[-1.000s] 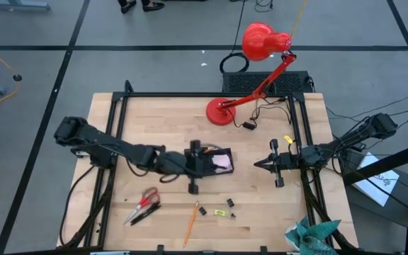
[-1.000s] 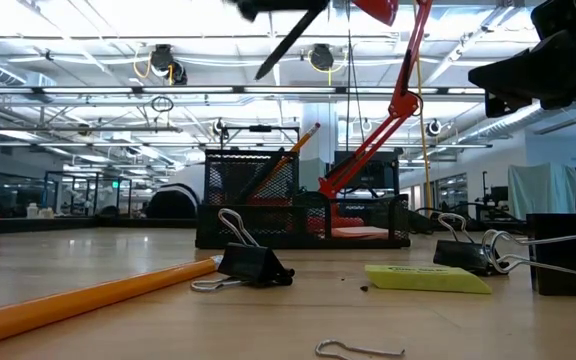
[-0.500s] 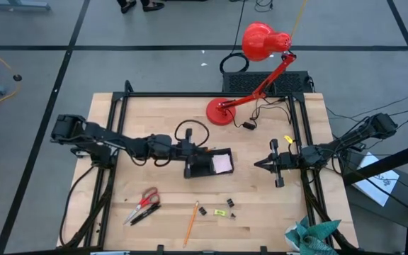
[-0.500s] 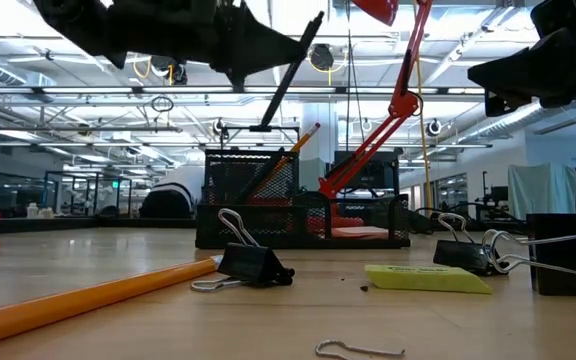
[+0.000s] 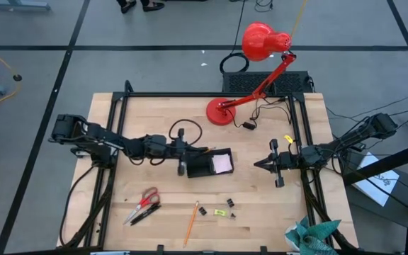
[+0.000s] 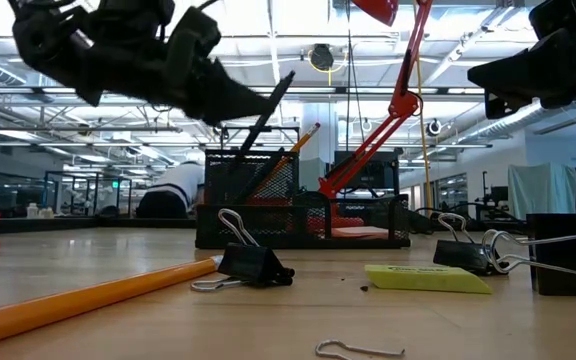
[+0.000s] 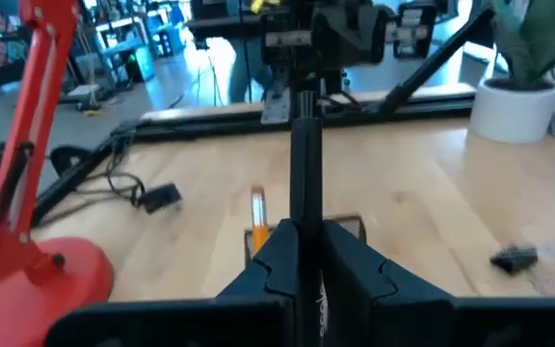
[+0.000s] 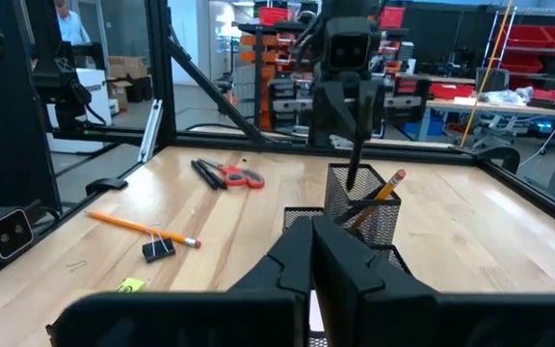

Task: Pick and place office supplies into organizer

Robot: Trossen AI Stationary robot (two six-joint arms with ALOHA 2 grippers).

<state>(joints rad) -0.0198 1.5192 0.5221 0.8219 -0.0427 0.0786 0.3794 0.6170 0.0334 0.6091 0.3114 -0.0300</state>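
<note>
left pincer (image 5: pixel 183 154) pinching a dark pen (image 7: pixel 305 173) just over the organizer (image 5: pixel 209 163), looks abt to drop it in; next it needs lowering & release; right pincer (image 5: pixel 258 164) shut, idle.

The black organizer (image 5: pixel 205 164) sits mid-counter (image 5: pixel 161 113), a pink sticky-note pad (image 5: pixel 222 163) inside. The left gripper (image 5: pixel 185 154) hovers at its left edge. Red-handled scissors (image 5: pixel 143 204) and an orange pencil (image 5: pixel 190 223) lie nearer the counter's front edge.
</note>
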